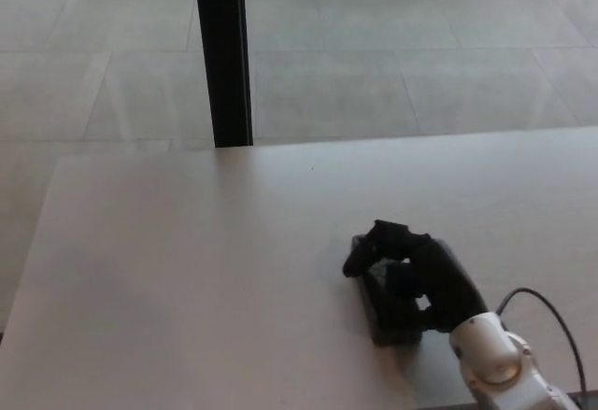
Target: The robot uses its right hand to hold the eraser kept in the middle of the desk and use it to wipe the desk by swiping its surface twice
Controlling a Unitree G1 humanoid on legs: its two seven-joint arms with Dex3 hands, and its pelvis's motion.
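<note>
The right robot hand [411, 275] is gripping the dark eraser [391, 312], its fingers [369, 247] curling over the far end while the eraser is lying flat on the pale worktop [187, 279], near the front edge and right of centre. The eraser's outline is partly hiding under the hand, so its exact shape is hard to tell. A black post [224, 55] is standing on the tiled floor [420, 46] beyond the far edge.

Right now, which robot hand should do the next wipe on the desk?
The right robot hand. It is already closed around the eraser, which rests flat on the desk. The left robot hand is not in view, so it would probably have to reach in first.
</note>
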